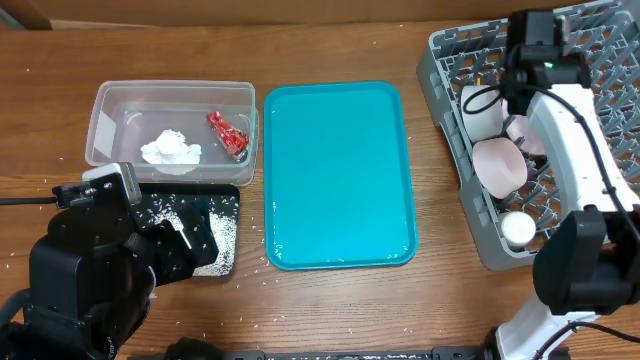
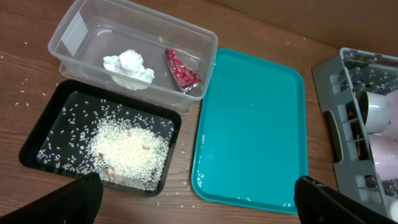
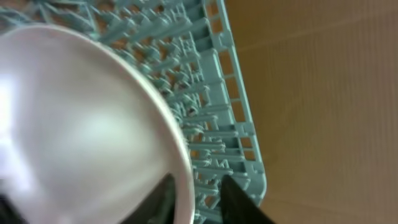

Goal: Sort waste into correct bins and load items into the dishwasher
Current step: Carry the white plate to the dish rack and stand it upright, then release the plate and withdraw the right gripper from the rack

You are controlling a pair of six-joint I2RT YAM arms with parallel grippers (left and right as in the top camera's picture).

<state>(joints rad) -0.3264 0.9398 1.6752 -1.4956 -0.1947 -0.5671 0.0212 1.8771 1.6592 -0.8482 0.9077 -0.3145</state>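
One plate (image 3: pixel 81 124) between right gripper (image 3: pixel 199 200) jaws

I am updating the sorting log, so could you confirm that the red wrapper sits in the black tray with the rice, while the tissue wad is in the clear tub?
Not quite. The red wrapper lies in the clear tub, beside the tissue wad, not in the black tray. The left wrist view shows this plainly. The rice is in the black tray, as you say.

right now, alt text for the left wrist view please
A black tray of rice lies beside a clear tub holding a tissue wad and a red wrapper. A teal tray lies to their right, then a grey dish rack.
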